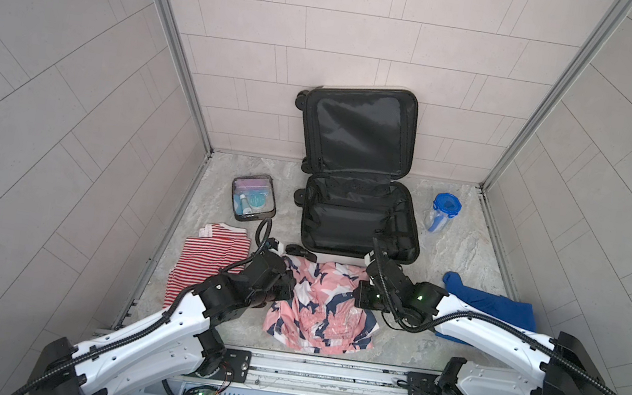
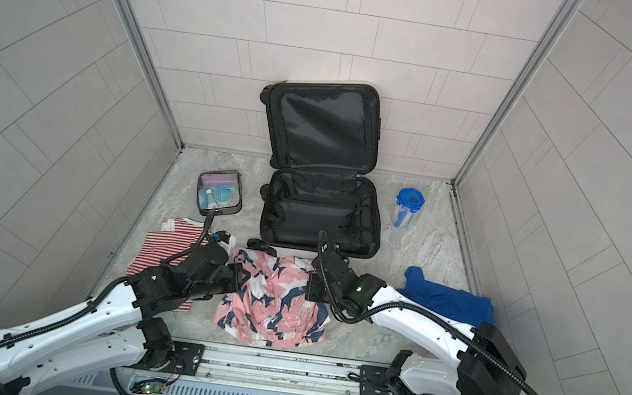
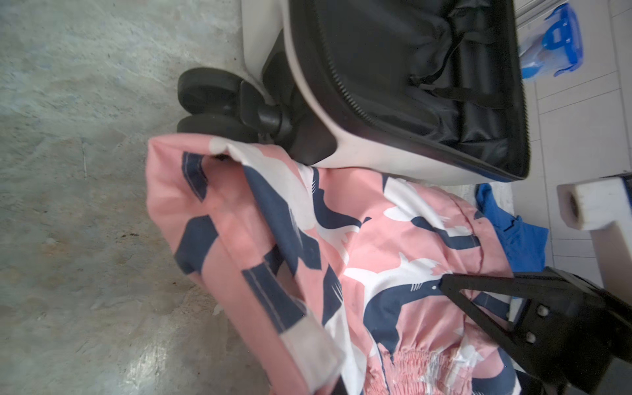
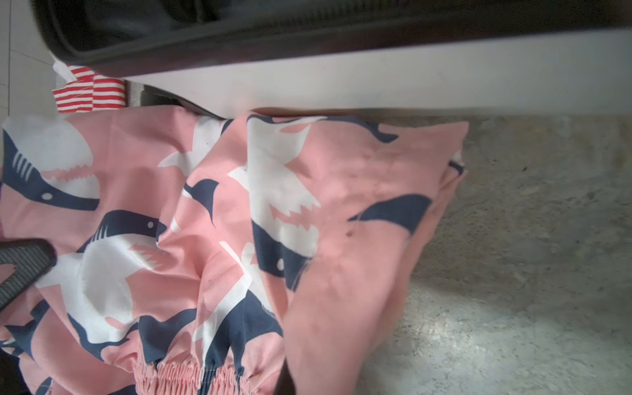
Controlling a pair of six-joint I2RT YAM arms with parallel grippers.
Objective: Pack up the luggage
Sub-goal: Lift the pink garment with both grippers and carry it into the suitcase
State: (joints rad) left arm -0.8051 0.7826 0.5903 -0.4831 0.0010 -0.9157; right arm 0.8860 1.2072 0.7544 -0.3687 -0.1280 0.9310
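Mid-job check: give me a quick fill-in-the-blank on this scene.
The luggage is open and ___.
The left gripper and right gripper are shut on the ___.
The striped shirt lies beside the ___ arm.
Missing: empty; shorts; left.

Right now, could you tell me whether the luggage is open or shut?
Open: the luggage lies with its lid raised toward the back wall, black lining exposed, nothing inside.
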